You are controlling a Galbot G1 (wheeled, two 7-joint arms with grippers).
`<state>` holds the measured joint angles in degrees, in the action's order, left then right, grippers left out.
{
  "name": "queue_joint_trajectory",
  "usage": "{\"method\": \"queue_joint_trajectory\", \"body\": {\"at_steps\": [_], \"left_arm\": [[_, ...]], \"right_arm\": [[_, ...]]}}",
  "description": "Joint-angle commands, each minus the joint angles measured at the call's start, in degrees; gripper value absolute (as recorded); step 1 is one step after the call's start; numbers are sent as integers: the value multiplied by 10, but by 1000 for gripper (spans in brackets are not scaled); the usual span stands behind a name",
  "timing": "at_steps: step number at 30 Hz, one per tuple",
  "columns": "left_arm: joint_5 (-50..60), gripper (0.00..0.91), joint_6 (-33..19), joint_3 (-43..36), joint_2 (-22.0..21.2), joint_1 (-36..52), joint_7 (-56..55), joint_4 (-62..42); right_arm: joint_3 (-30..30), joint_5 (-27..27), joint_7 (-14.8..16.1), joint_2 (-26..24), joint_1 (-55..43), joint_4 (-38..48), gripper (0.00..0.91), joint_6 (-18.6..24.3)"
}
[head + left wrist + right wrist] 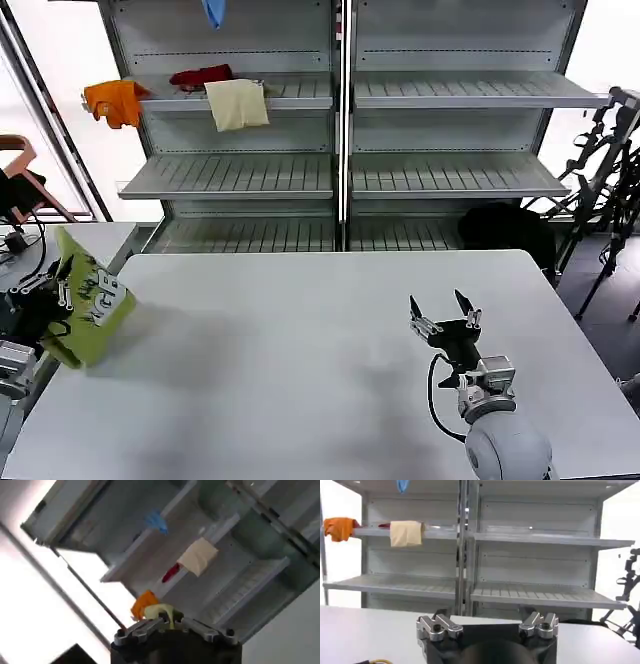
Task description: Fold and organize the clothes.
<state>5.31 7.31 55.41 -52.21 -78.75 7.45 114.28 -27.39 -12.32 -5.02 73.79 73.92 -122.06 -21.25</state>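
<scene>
The green T-shirt [88, 305] hangs in a folded bunch off the left edge of the white table [330, 360]. The left gripper [45, 295] is pinched shut on it there. In the left wrist view a bit of green cloth sticks up between its closed fingers [150, 625]. The right gripper [446, 318] waits over the table, far from the shirt, with its fingers spread and nothing in them. The shirt looks light, soft and floppy. It will likely sag, so it seems best to grab an edge or corner.
</scene>
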Motion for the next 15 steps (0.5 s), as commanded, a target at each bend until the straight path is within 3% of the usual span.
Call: {"method": "queue_joint_trajectory", "body": {"at_steps": [1, 8, 12, 15], "left_arm": [[287, 0, -85, -131, -20, -29, 23, 39], [373, 0, -75, -299, -110, -8, 11, -13], [349, 0, -26, -349, -113, 17, 14, 15], [272, 0, 36, -373, -105, 44, 16, 41]], "right_arm": [[-17, 0, 2, 3, 19, 2, 907, 15], [-52, -9, 6, 1, 46, -1, 907, 22], [-58, -10, 6, 1, 50, -2, 907, 22], [-57, -9, 5, 2, 49, -2, 907, 22]]}}
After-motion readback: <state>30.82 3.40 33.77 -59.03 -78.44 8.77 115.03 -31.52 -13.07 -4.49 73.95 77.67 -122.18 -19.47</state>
